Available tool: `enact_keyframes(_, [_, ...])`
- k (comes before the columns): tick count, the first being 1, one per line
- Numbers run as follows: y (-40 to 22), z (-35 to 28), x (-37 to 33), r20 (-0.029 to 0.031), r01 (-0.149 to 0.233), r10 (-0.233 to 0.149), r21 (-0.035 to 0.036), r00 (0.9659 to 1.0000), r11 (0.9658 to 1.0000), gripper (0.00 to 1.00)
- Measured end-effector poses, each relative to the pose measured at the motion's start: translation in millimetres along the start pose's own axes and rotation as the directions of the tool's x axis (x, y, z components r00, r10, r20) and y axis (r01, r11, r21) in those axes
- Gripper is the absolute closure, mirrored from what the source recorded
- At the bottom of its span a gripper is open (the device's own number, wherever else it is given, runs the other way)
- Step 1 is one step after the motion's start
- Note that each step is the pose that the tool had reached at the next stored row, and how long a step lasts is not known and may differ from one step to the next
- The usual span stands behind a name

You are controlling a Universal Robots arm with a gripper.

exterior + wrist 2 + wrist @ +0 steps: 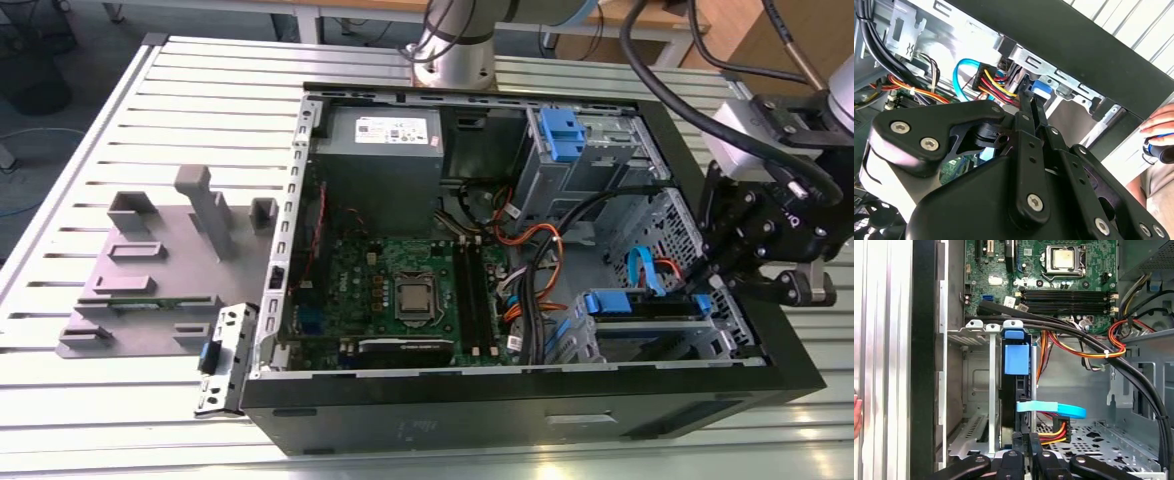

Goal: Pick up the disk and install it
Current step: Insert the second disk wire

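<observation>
The black end effector (1024, 452) is sitting with its fingers pressed together against the rear edge of the silver hard drive with its blue plastic carrier (1016, 385). The drive is standing on edge in the metal drive cage (979, 390) of the open black computer case (534, 395), near the slatted metal tabletop's (120, 400) front edge.

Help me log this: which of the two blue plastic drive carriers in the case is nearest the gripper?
The blue plastic drive carrier in the low front cage, beside the gripper; the other blue carrier sits near the grey power supply.

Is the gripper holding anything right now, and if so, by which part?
The gripper looks shut on the disk, pinching its rear edge near the cable end, while the disk stands on edge in the drive cage. The contact itself is partly hidden.
</observation>
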State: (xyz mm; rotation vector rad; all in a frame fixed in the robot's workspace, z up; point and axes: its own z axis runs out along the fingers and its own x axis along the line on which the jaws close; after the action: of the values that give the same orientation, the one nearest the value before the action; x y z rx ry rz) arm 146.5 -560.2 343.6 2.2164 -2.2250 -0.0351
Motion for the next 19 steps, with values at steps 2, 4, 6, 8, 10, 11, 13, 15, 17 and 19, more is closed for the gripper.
enact_keyframes(2, [0.0, 0.9, 0.7, 0.0002, 0.0, 0.0, 0.0, 1.0, 1.0, 0.84])
enact_keyframes(4, [0.1, 2.4, 1.2, -0.0001, 0.0, 0.0, 0.0, 1.0, 1.0, 0.84])
enact_keyframes(6, [0.2, 2.9, 1.9, -0.0003, 0.0, 0.0, 0.0, 1.0, 1.0, 0.84])
enact_keyframes(8, [0.2, 3.2, 2.7, -0.0002, 0.0, 0.0, 0.0, 1.0, 1.0, 0.84])
enact_keyframes(10, [0.2, 3.7, 3.6, -0.0004, 0.0, 0.0, 0.0, 1.0, 1.0, 0.84])
enact_keyframes(11, [0.3, 4.2, 3.9, -0.0004, 0.0, 0.0, 0.0, 1.0, 1.0, 0.84])
enact_keyframes(13, [0.4, 4.4, 4.2, -0.0005, 0.0, 0.0, 0.0, 1.0, 1.0, 0.84])
enact_keyframes(15, [0.4, 4.5, 4.2, -0.0006, 0.0, 0.0, 0.0, 1.0, 1.0, 0.84])
enact_keyframes(17, [0.4, 4.5, 4.2, -0.0005, 0.0, 0.0, 0.0, 1.0, 1.0, 0.84])
enact_keyframes(19, [0.4, 4.6, 4.2, -0.0003, 0.0, 0.0, 0.0, 1.0, 1.0, 0.84])
